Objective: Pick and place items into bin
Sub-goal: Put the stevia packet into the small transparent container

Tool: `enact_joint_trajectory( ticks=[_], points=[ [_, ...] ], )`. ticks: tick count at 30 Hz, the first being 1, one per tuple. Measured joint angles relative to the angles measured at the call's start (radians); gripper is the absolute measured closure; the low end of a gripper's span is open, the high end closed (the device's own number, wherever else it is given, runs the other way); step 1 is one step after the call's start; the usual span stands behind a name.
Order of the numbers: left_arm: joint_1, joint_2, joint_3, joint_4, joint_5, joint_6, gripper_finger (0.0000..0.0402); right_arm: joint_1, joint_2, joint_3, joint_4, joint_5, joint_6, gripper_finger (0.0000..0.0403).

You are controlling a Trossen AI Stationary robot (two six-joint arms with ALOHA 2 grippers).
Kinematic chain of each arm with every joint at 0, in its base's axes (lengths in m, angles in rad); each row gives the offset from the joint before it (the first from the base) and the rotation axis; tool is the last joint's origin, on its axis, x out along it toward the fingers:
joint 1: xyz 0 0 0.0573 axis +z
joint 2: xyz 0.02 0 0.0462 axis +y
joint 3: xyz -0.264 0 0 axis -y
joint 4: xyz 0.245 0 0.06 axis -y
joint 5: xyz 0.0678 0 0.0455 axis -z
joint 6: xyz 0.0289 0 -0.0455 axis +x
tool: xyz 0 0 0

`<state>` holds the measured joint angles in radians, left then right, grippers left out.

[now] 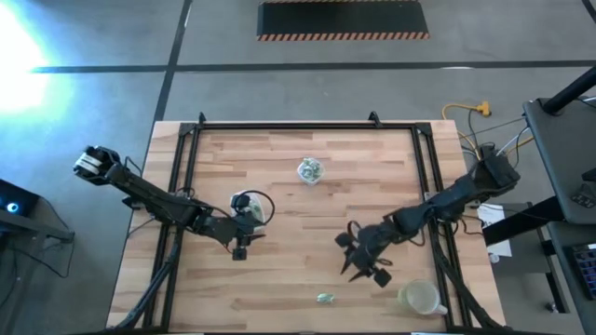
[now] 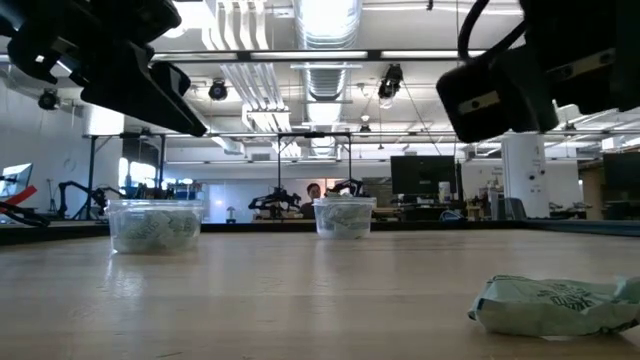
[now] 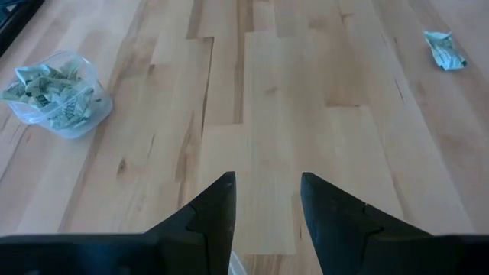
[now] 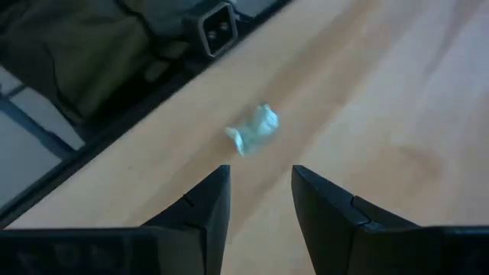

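One crumpled green-white item (image 1: 326, 298) lies on table (image 1: 279, 279).

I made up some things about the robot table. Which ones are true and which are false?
1. A loose wrapped piece lies on the bare wooden table. True.
2. The right end effector is holding that piece. False: its fingers are apart and empty, the piece lies ahead of them.
3. A clear container of wrapped pieces stands near the table's far middle. True.
4. The left end effector grips a container. False: it is open with nothing between its fingers.
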<state>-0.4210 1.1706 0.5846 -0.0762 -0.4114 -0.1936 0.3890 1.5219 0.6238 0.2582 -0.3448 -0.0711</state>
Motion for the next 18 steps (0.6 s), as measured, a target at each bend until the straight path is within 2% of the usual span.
enact_joint_trajectory(
  ticks=[7, 18],
  points=[
    [-0.001, 0.0, -0.002, -0.02, 0.018, 0.0, 0.0269, 0.032, 0.113, 0.058, 0.103, 0.081, -0.007, 0.0282],
    [-0.001, 0.0, -0.004, -0.022, 0.048, 0.0, 0.0269, 0.03, 0.339, 0.184, 0.174, 0.084, 0.019, 0.0278]
  ],
)
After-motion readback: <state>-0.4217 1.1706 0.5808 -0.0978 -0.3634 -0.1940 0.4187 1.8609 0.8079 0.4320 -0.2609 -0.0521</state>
